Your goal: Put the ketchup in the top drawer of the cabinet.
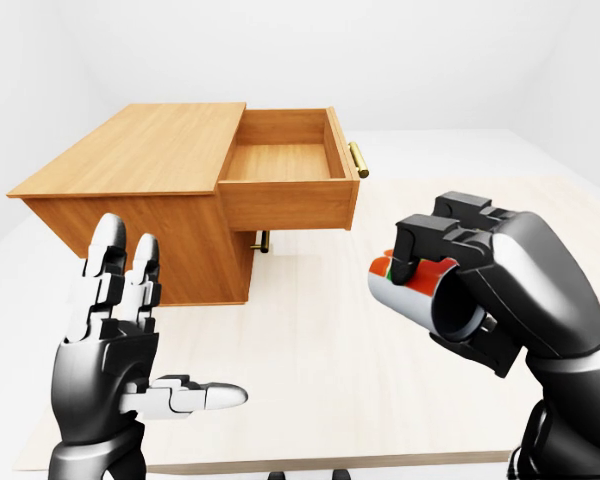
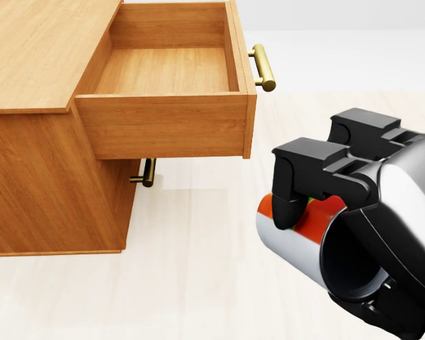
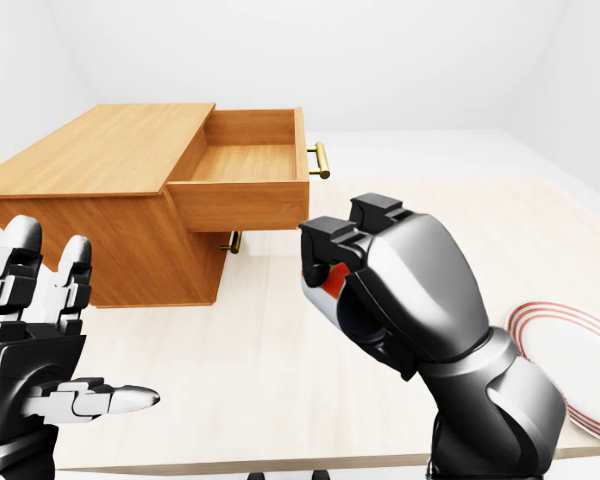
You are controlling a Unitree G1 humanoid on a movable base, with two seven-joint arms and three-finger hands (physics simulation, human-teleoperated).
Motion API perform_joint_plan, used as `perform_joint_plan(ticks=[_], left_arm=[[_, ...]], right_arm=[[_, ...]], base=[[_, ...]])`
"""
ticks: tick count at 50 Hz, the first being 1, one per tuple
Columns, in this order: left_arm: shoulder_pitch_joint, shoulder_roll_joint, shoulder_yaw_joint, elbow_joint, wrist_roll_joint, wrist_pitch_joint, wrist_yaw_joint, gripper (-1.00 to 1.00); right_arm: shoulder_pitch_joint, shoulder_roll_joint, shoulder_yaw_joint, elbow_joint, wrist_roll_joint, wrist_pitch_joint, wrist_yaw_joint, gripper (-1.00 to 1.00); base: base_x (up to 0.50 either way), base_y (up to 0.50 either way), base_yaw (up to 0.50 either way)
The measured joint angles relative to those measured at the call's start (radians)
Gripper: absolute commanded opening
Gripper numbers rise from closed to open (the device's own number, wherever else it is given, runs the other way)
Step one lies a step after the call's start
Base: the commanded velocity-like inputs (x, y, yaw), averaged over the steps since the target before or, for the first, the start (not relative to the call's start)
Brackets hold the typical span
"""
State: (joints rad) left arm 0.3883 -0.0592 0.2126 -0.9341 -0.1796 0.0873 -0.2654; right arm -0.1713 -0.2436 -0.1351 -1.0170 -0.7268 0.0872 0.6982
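1. One hand does the work: the right hand (image 2: 354, 234) has its fingers (image 2: 297, 180) clamped round the ketchup (image 2: 297, 230), a bottle lying roughly level in the grip, its red and white body sticking out toward the left of the head view. It is held clear of the table (image 1: 330, 360), touching nothing else.

2. By my judgement the step in hand is the carry: the bottle is grasped and lifted, but not yet over the drawer.

3. Up and to the left of the right hand stands the top drawer (image 2: 166, 117), pulled well out of the cabinet (image 1: 130, 160). Its brass handle (image 2: 263, 67) is the part nearest the hand. The wooden floor of the drawer shows bare; nothing lies in it.

4. The next move, as I judge it, calls for raising the bottle above the drawer's near wall, taking it leftward past the handle, and lowering it inside before the fingers part. The risk is clipping the handle or rim on the way.

5. Below the open drawer a second handle (image 2: 147, 172) marks a lower drawer, which is closed; its contents cannot be seen.

6. Far to the left of the right hand, the left hand (image 1: 115, 340) is held upright with its fingers spread apart, gripping nothing.

7. To the right of the right hand, in the right-eye view, a plate (image 3: 575, 365) with red rings lies on the table, and what shows of it is bare.
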Motion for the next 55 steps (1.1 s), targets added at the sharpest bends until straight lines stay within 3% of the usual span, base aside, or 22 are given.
perform_joint_plan(ticks=[8,16,25,36,45,55], left_arm=[[-0.004,0.001,0.007,-0.006,-0.007,0.000,0.000,1.00],[-0.011,0.001,0.017,-0.006,-0.012,0.000,0.000,1.00],[-0.016,0.001,0.018,-0.001,-0.012,0.000,0.000,1.00],[-0.021,0.004,0.018,0.004,-0.012,0.000,0.003,1.00],[-0.023,0.005,0.021,0.004,-0.016,0.000,0.003,1.00],[-0.023,0.004,0.016,0.007,-0.012,0.000,0.003,1.00]], right_arm=[[-0.280,-0.087,0.055,0.110,-0.108,0.000,0.000,-1.00],[-0.536,-0.119,0.054,0.310,-0.149,0.000,0.000,-1.00],[-0.801,-0.148,0.043,0.644,-0.082,0.000,0.000,-1.00],[-1.125,-0.151,0.049,1.197,0.057,0.000,0.000,-1.00],[-1.312,-0.138,0.058,1.583,0.146,0.000,-0.038,-1.00],[-1.418,-0.124,0.069,1.845,0.195,0.000,-0.083,-1.00]], base=[[0.00,0.00,0.00],[0.00,0.00,0.00],[0.00,0.00,0.00],[0.00,0.00,0.00],[0.00,0.00,0.00],[0.00,0.00,0.00]])
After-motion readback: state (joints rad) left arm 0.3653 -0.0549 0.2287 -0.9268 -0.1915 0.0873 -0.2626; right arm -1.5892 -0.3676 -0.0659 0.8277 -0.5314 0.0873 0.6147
